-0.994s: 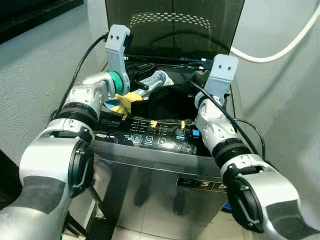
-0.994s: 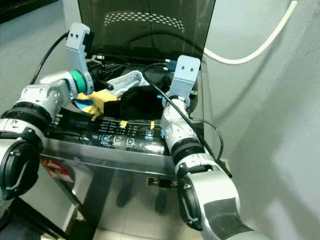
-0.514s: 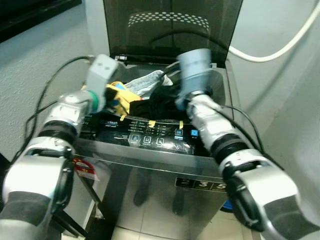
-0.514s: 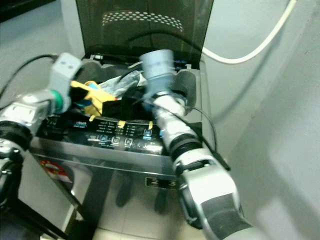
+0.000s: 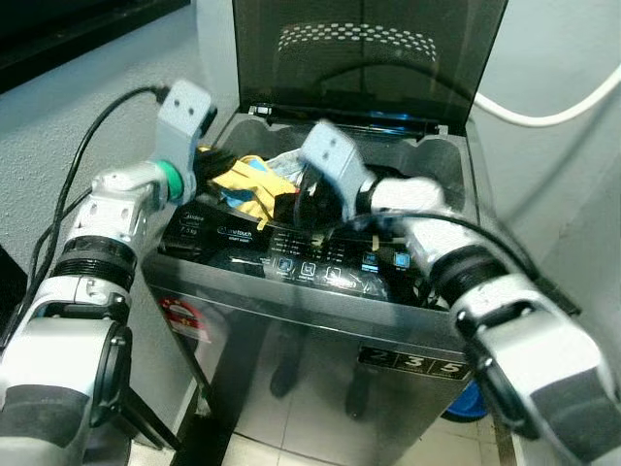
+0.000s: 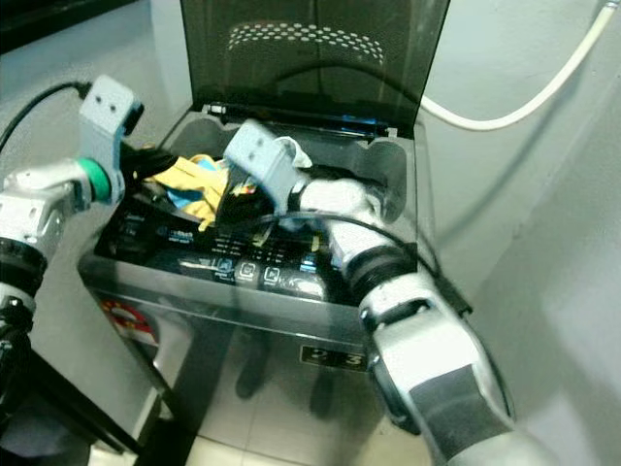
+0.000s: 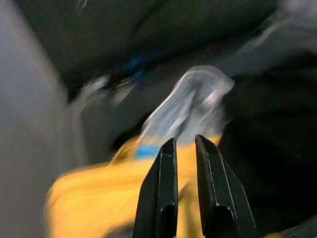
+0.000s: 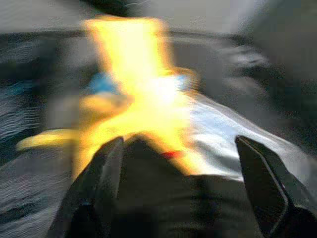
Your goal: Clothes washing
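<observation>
A top-loading washing machine [image 5: 320, 320] stands with its dark lid [image 5: 369, 58] raised. In its drum lie a yellow garment [image 5: 254, 180], a pale grey garment [image 7: 188, 104] and a black garment [image 8: 188, 208]. My left gripper [image 7: 184, 141] hovers at the drum's left rim over the yellow cloth. Its fingers are shut with nothing between them. My right arm [image 5: 408, 199] reaches across the drum toward the left, blurred by motion. The right gripper [image 8: 179, 144] is open, its fingers spread wide just above the black garment, with the yellow and grey pieces beyond.
The control panel [image 5: 320, 267] runs along the machine's front edge. A white hose [image 5: 553, 107] curves along the wall at the right. A grey wall stands close on the left. Something blue [image 5: 471, 398] lies on the tiled floor to the machine's right.
The view has shifted. My right arm has swung from the drum's right side down and leftward over the clothes. My left arm has drawn back to the left rim.
</observation>
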### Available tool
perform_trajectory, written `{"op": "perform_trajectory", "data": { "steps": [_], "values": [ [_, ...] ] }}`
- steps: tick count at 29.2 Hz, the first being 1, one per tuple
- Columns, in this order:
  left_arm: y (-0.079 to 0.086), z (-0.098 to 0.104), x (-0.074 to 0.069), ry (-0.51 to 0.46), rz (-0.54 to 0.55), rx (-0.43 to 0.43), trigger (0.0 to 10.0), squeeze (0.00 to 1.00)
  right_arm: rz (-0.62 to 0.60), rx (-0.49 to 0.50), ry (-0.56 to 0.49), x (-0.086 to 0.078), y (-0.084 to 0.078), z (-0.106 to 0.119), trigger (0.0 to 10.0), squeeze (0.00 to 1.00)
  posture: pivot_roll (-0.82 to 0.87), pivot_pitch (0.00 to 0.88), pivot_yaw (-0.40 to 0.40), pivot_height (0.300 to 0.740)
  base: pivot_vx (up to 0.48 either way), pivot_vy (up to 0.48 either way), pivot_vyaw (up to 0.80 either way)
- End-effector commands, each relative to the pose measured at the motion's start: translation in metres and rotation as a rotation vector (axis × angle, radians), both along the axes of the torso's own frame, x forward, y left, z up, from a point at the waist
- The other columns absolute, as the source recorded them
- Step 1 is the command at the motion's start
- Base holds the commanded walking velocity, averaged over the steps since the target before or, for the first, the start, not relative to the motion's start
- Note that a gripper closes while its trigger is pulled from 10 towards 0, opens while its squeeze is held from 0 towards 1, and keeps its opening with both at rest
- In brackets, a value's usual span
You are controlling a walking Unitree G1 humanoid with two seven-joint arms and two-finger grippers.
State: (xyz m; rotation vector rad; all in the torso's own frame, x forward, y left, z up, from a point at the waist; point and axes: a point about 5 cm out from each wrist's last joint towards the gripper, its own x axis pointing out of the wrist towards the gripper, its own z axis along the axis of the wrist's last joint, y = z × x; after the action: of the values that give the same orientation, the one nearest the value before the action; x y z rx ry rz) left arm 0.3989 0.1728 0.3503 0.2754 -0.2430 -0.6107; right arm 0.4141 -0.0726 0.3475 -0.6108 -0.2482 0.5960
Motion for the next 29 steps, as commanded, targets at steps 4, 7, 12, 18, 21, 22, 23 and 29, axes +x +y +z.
{"op": "perform_trajectory", "data": {
  "steps": [4, 7, 12, 18, 21, 22, 23, 29],
  "values": [
    [-0.022, -0.001, -0.018, -0.029, -0.253, -0.006, 10.0, 0.0, -0.196, 0.163, -0.093, 0.005, -0.018, 0.017, 10.0, 0.0, 0.1, 0.123, 0.104, 0.74, 0.0, 0.0, 0.0],
    [-0.028, -0.003, -0.022, -0.061, -0.272, -0.015, 10.0, 0.0, -0.126, 0.225, -0.025, 0.003, -0.014, 0.014, 10.0, 0.0, 0.11, 0.12, 0.107, 0.74, 0.0, 0.0, 0.0],
    [-0.024, -0.025, -0.022, -0.076, -0.102, -0.038, 10.0, 0.0, 0.088, 0.575, 0.135, -0.008, -0.01, 0.009, 10.0, 0.0, 0.1, 0.102, 0.098, 0.74, 0.0, 0.0, 0.0],
    [0.02, -0.029, -0.026, -0.164, 0.314, -0.118, 10.0, 0.0, -0.077, 0.977, 0.113, -0.015, -0.046, -0.028, 10.0, 0.0, 0.09, 0.074, 0.084, 0.74, 0.0, 0.0, 0.0],
    [0.023, -0.029, -0.034, -0.176, 0.326, -0.168, 10.0, 0.0, -0.082, 0.985, 0.111, -0.023, -0.052, -0.041, 10.0, 0.0, 0.08, 0.064, 0.076, 0.74, 0.0, 0.0, 0.0],
    [0.021, -0.033, -0.038, -0.164, 0.327, -0.174, 10.0, 0.0, -0.131, 0.953, 0.068, -0.026, -0.057, -0.046, 10.0, 0.0, 0.07, 0.055, 0.076, 0.74, 0.0, 0.0, 0.0],
    [0.021, -0.033, -0.038, -0.164, 0.327, -0.174, 10.0, 0.0, -0.131, 0.953, 0.068, -0.026, -0.057, -0.046, 10.0, 0.0, 0.07, 0.055, 0.076, 0.74, 0.0, 0.0, 0.0],
    [0.006, -0.054, -0.052, -0.109, 0.349, -0.228, 10.0, 0.0, -0.243, 0.888, 0.007, -0.049, -0.062, -0.072, 10.0, 0.0, 0.06, 0.029, 0.047, 0.74, 0.0, 0.0, 0.0]
  ]
}}
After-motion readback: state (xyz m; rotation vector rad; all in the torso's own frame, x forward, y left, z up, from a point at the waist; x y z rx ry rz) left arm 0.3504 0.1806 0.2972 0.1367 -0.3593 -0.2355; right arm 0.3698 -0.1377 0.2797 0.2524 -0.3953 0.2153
